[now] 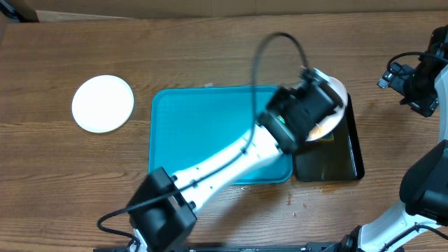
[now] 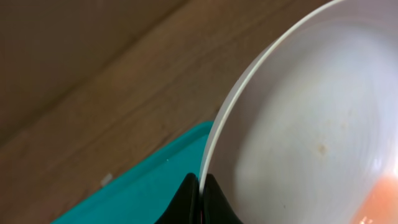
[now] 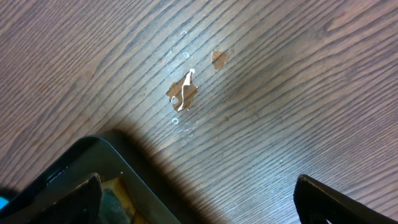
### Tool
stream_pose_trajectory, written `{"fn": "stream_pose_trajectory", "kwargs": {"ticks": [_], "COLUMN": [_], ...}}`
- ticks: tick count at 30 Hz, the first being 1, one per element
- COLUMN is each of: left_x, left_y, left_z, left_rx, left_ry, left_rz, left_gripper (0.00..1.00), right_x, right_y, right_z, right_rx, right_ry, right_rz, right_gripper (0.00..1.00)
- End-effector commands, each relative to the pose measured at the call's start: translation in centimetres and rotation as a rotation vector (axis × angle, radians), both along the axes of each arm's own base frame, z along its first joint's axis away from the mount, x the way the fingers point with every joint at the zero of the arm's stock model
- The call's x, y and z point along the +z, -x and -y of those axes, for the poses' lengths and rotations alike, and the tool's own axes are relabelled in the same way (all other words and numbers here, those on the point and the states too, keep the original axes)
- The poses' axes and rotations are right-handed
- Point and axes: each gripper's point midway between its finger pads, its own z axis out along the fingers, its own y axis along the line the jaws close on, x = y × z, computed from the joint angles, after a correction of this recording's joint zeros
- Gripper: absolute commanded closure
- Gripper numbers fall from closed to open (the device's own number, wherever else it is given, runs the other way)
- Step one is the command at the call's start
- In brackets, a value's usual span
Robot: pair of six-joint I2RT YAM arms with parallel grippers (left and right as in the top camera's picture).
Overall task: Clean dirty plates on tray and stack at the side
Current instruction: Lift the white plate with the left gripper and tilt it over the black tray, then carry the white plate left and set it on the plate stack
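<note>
Two plates were all we could count. Farthest left, a round, shallow white plate [image 1: 103, 103] lay flat on the brown wood-grain table [image 1: 210, 49], well apart from the large turquoise plastic tray [image 1: 203, 133], whose visible floor showed bare. Past the tray's right end, the left gripper [image 2: 200, 188] was clenched on the rim of a second white plate [image 2: 298, 124]. It held that plate over the far end of the narrow black tray [image 1: 346, 157], and an orange smear sat near the plate's lower edge. We judged the plate stiff, light, glaze-slick and breakable. A thin edge pinch could let it pivot, so a deeper bite on the rim and a gentle set-down seemed wise. Far right, the right gripper [image 3: 198, 193] hung spread wide, grasping nothing, over wood beside the black tray's corner and near a small wet blot [image 3: 183, 90].
</note>
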Motion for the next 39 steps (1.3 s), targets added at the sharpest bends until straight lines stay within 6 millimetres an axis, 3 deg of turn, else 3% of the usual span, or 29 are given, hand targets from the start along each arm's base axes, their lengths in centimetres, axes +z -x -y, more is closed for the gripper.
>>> {"fn": "stream_pose_trajectory", "kwargs": {"ticks": [1, 7, 13, 24, 26, 31, 35, 39], "left_x": [4.9, 7.6, 9.0, 9.4, 8.5, 2.1, -0.5, -1.0], "left_y": [0.8, 3.0, 4.3, 4.0, 3.6, 3.5, 0.6, -2.7], "left_z": [0.0, 2.3, 3.3, 2.8, 2.7, 4.5, 2.4, -1.2], "left_rx": [0.047, 0.010, 0.007, 0.100, 0.122, -0.025, 0.003, -0.003], "left_ry": [-0.173, -0.266, -0.271, -0.150, -0.064, 0.154, 0.353, 0.595], "left_rz": [0.245, 0.384, 0.441, 0.454, 0.413, 0.024, -0.245, -0.508], "left_gripper": [0.96, 0.96, 0.96, 0.96, 0.96, 0.96, 0.96, 0.96], "right_x": [0.7, 0.7, 0.7, 0.7, 0.7, 0.7, 0.7, 0.7], "right_y": [-0.2, -0.2, -0.2, -0.2, -0.2, -0.2, -0.2, -0.2], "right_z": [0.1, 0.1, 0.1, 0.1, 0.1, 0.1, 0.1, 0.1], "right_rx": [-0.004, -0.004, -0.004, -0.004, -0.004, -0.004, -0.004, -0.004], "right_ry": [0.006, 0.006, 0.006, 0.006, 0.006, 0.006, 0.006, 0.006], "right_rz": [0.024, 0.024, 0.024, 0.024, 0.024, 0.024, 0.024, 0.024], "right_gripper": [0.00, 0.00, 0.00, 0.00, 0.00, 0.00, 0.00, 0.00]}}
